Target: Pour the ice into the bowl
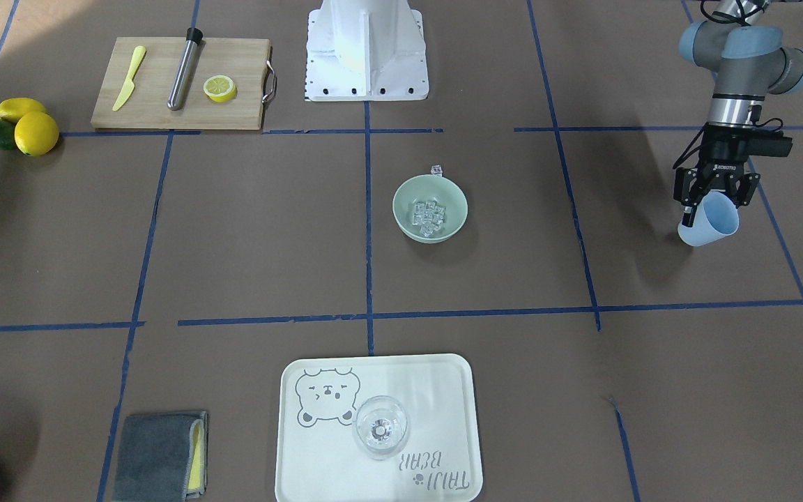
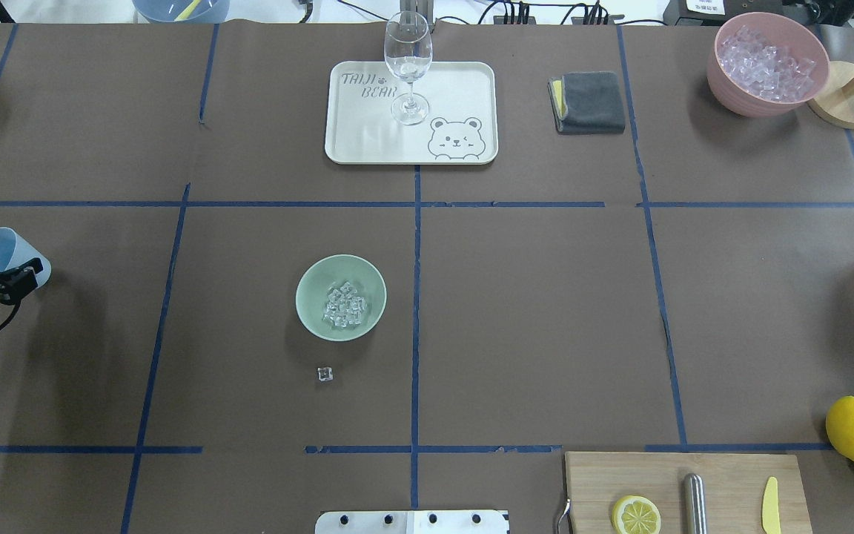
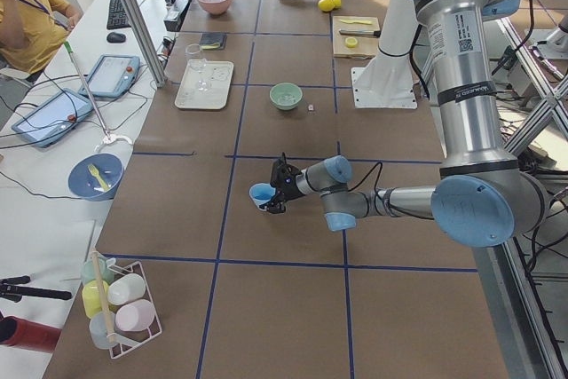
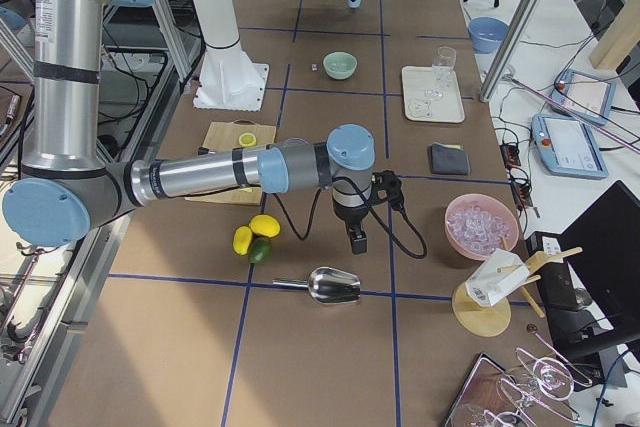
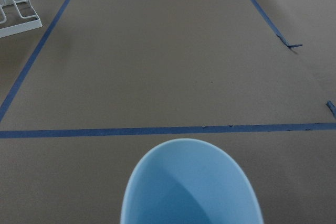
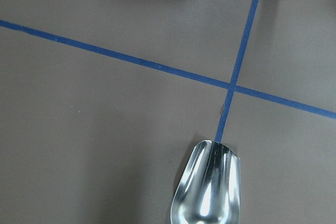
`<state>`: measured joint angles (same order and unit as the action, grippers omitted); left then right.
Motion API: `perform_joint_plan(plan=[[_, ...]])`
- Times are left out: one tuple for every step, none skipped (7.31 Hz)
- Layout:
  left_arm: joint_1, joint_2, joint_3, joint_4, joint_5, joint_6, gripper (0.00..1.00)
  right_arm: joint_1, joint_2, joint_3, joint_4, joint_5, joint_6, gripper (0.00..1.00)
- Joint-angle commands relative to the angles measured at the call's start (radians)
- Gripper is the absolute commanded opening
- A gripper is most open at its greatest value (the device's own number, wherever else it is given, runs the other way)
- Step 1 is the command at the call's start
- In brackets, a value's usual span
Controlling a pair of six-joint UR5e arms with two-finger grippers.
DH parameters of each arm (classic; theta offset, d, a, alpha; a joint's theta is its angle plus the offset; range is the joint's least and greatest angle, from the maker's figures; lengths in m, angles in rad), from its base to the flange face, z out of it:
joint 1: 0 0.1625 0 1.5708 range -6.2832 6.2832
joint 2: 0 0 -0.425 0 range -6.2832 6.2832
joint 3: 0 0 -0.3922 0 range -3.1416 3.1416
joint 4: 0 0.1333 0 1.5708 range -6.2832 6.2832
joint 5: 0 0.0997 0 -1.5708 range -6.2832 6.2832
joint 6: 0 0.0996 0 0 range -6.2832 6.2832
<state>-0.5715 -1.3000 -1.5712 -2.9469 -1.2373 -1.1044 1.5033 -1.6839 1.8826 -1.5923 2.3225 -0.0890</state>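
The mint-green bowl [image 1: 401, 202] stands near the table's middle, also in the overhead view [image 2: 308, 285]. The ice [image 1: 429, 215] lies inside it as a pile of several clear cubes [image 2: 344, 304]. One stray cube [image 2: 325, 374] lies on the table beside the bowl, on the robot's side. My left gripper [image 1: 714, 202] is shut on a light blue cup [image 1: 710, 226], tilted and well off to the bowl's side [image 2: 4, 256]. The cup [image 5: 191, 182] looks empty in the left wrist view. My right gripper [image 4: 357, 242] hangs above a metal scoop [image 6: 207, 190]; it is open.
A white tray [image 2: 464, 81] with a clear wine glass [image 2: 408, 63] sits at the far side. A pink tub [image 2: 727, 89] of ice and a grey cloth [image 2: 590, 101] are far right. A cutting board [image 1: 150, 104], lemons [image 1: 35, 132] and the robot base [image 1: 366, 49] are nearby.
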Motion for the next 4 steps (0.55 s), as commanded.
perform_joint_plan(plan=[[0.042,0.004,-0.001,-0.003,0.012,0.000,0.00,0.000,0.001,0.000,0.000,-0.002,0.000,1.00],[0.051,0.004,-0.001,-0.003,0.024,0.000,0.18,0.000,0.003,-0.002,0.000,-0.002,0.000,1.00],[0.055,0.004,-0.001,-0.003,0.025,0.000,0.47,0.000,0.003,-0.002,0.000,-0.002,0.000,1.00],[0.055,0.004,0.000,-0.003,0.030,0.000,0.99,0.000,0.003,-0.002,0.000,-0.002,0.000,1.00]])
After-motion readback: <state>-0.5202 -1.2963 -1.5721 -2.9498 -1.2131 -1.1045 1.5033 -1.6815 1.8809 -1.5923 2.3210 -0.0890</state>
